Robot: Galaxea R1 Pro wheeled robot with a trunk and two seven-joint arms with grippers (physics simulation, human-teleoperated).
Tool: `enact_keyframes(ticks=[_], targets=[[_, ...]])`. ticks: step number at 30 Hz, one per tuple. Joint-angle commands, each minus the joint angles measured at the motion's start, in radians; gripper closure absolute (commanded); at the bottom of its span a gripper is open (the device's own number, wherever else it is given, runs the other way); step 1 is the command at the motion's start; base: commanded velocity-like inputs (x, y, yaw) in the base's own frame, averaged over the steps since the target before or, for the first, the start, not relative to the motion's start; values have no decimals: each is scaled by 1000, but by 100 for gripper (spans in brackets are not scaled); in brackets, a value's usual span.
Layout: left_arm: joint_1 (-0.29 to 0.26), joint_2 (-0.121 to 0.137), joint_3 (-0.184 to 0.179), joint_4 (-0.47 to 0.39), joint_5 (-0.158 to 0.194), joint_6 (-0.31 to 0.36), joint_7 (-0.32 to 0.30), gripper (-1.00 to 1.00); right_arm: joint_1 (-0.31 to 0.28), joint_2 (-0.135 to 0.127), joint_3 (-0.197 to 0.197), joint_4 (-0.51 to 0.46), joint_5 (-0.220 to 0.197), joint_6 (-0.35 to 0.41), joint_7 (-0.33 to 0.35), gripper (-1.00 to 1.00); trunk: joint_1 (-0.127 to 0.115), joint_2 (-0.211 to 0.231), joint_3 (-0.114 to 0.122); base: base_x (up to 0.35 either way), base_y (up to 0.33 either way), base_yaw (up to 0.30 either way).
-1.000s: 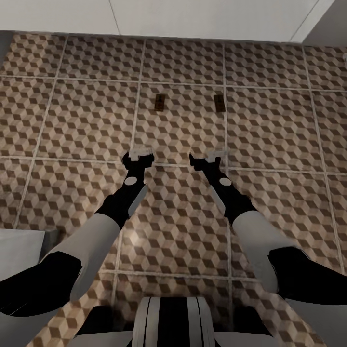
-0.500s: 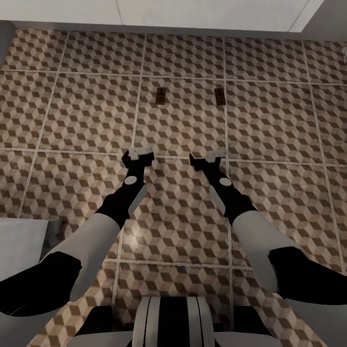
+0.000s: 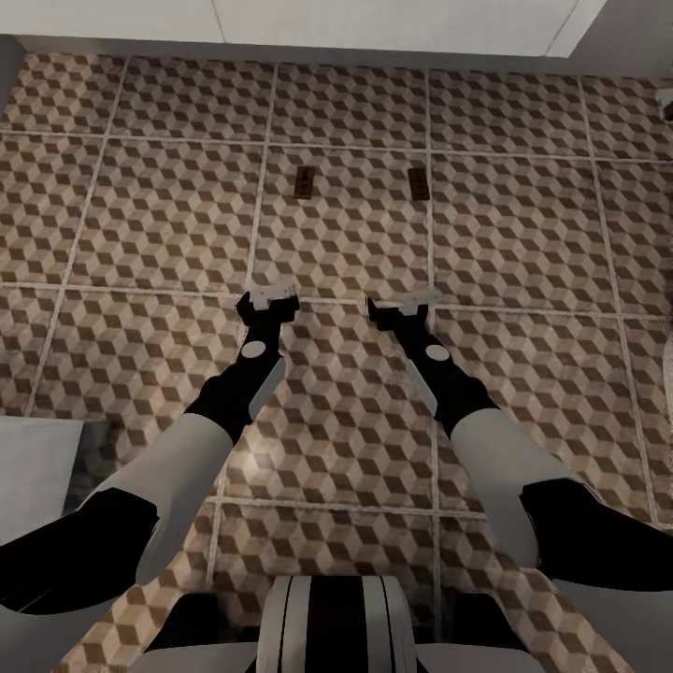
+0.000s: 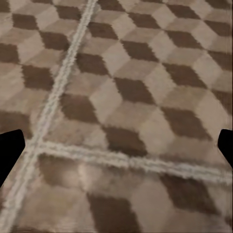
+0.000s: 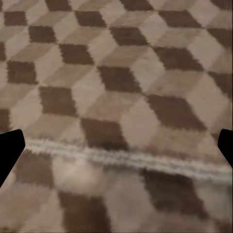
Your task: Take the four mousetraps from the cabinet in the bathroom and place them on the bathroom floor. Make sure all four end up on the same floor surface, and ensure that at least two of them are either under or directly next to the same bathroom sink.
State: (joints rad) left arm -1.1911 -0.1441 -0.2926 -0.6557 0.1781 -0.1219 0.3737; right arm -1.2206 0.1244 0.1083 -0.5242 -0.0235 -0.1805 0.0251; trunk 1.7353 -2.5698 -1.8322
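The left hand [image 3: 272,297] and right hand [image 3: 415,301] hover side by side over the bathroom floor [image 3: 140,215], fingers spread, grasping nothing. Two mousetraps lie flat on the cube-patterned tiles at twelve o'clock from the hands, well apart from them: one mousetrap [image 3: 304,182] ahead of the left hand, the other mousetrap [image 3: 419,183] ahead of the right. Each is a small dark brown board with darker parts. They look light, stiff and thin, probably best pinched across the long edges.
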Motion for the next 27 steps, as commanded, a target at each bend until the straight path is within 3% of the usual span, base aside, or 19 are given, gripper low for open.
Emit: enact_keyframes(ticks=[1,17,27], targets=[[-1,1,-6,1,11,-5,7,-100,0,0,1,1,-3,-4,2,-100,0,0,0,-111,-237,0],[-1,1,-7,-26,11,-5,8,-100,0,0,1,1,-2,-1,1,-100,0,0,0,-134,-271,0],[-1,1,-7,-41,11,-4,8,-100,0,-1,1,1,-1,1,1,-100,0,0,0,-237,-221,0]])
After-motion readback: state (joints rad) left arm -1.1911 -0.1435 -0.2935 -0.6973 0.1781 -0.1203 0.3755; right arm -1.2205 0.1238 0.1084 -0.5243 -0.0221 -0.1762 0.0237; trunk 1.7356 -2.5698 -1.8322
